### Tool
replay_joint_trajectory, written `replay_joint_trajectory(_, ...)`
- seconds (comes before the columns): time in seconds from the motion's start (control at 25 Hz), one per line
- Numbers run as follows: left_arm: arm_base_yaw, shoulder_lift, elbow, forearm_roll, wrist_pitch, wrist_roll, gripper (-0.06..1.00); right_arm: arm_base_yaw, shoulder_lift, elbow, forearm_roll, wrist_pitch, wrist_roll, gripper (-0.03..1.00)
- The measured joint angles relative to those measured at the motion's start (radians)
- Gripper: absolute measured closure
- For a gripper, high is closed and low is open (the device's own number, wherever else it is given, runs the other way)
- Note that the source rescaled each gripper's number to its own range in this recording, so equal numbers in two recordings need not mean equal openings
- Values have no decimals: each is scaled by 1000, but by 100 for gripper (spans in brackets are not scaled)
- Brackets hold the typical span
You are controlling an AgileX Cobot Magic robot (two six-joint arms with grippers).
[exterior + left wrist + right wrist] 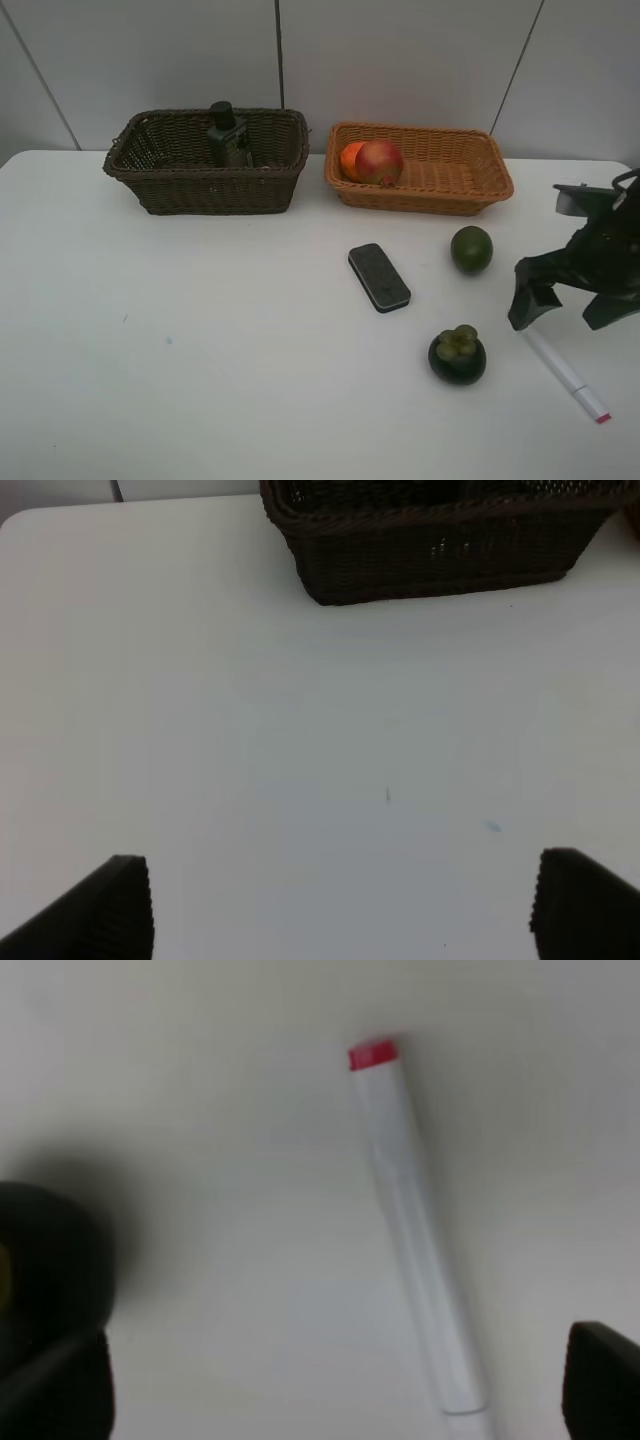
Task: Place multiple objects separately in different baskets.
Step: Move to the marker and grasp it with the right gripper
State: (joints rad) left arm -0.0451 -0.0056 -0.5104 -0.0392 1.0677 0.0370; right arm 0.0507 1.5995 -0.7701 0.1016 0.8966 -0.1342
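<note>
Right claw (agape) hovers over marker, mangosteen just beside.

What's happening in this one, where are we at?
A two-armed robot is sorting items into baskets. The dark basket holds a pump bottle; the orange basket holds an orange and a pomegranate. The eraser, lime, mangosteen and marker lie on the table. The right hand hangs open over the marker, holding nothing; the left hand is open, facing the dark basket.

Rough woven wicker baskets; smooth matt white table; glossy lime
</note>
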Motion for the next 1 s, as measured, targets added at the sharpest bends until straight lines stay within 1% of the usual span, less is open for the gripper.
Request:
replay_joint_trajectory(0.24, 0, 0, 0, 0, -1, 0, 5, 0, 108, 0, -13, -46, 2, -2)
replay_joint_trajectory(0.64, 0, 0, 0, 0, -1, 0, 5, 0, 225, -1, -23, -86, 2, -2)
replay_joint_trajectory(0.8, 0, 0, 0, 0, -1, 0, 5, 0, 245, -8, -40, -83, 8, -2)
replay_joint_trajectory(0.92, 0, 0, 0, 0, -1, 0, 5, 1, 253, -10, -47, -84, 12, 2)
replay_joint_trajectory(1.0, 0, 0, 0, 0, -1, 0, 5, 1, 259, -12, -56, -81, 16, 10)
